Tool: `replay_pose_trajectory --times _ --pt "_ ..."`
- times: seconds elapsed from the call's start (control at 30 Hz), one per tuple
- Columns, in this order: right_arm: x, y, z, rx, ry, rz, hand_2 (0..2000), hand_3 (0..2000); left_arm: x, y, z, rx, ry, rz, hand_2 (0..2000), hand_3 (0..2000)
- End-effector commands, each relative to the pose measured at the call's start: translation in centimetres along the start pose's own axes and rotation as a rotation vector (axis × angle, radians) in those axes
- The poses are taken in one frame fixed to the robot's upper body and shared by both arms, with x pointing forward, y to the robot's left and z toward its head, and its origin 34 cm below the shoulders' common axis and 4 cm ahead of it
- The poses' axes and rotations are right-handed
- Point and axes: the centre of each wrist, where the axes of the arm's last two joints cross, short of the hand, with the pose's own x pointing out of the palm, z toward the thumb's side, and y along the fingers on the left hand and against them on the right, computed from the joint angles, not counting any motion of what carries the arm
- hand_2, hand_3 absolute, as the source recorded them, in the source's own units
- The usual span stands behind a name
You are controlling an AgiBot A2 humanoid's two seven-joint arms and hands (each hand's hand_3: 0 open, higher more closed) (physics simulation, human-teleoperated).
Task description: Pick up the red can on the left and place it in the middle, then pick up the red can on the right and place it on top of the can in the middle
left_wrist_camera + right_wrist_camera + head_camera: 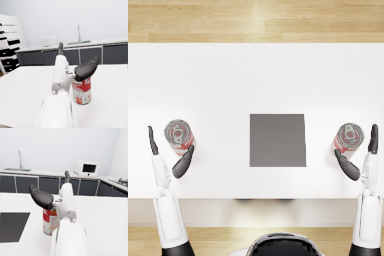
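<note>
Two red cans stood at the sides of the white surface, each between the spread fingers of a robot hand.

The left red can (pixel 179 136) stood upright near the left edge of the surface (pixel 218 80), and the left robot hand (pixel 169 152) was wide around it: its thumb (pixel 183 162) lay just beside the can on the near right, and its other fingers (pixel 152 140) stood to the left of the can, a little apart from it. The right red can (pixel 348 137) stood upright near the right edge, and the right robot hand (pixel 361 156) was wide in the same way, thumb on the near left and fingers on the right. Neither robot hand held its can. The dark grey square mat (pixel 277 140) lay in the middle between the cans, well apart from both.
</note>
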Motion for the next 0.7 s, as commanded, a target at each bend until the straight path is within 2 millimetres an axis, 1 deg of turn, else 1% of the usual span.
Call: replay_pose_trajectory --times 0.03,0.07,0.1,0.13,0.23,0.33,0.4,0.53,0.7 --pt "-0.3 -0.1 -2.6 0.098 -0.003 -0.014 0 0 0.5 0.0 -2.5 -0.096 -0.003 -0.018 0 0" --pt "-0.4 -0.1 -3.7 0.138 -0.005 -0.019 0 0 0.8 0.1 -3.4 -0.128 -0.005 -0.025 0 0" --pt "-0.3 0.0 -4.3 0.161 -0.008 -0.018 0 0 0.9 0.3 -3.9 -0.145 -0.007 -0.028 0 0" --pt "-0.4 -0.1 -5.2 0.193 -0.01 -0.023 0 0 1.1 0.5 -4.8 -0.179 -0.01 -0.031 0 0" --pt "-0.6 0.1 -6.9 0.26 -0.016 -0.037 0 0 1.3 0.8 -6.0 -0.226 -0.016 -0.028 0 0" --pt "-0.2 0.1 -7.8 0.291 -0.023 -0.033 0 0 1.4 1.4 -7.1 -0.266 -0.024 -0.021 0 0" --pt "0.1 -0.2 -9.0 0.336 -0.029 -0.03 0 0 1.9 1.8 -7.9 -0.298 -0.029 -0.031 0 0" --pt "0.7 -0.9 -9.8 0.364 -0.041 -0.024 0 0 2.4 2.6 -8.9 -0.341 -0.041 -0.034 0 0" --pt "0.9 -1.3 -11.0 0.409 -0.055 -0.034 0 0 2.8 3.5 -9.4 -0.364 -0.056 -0.028 0 0"
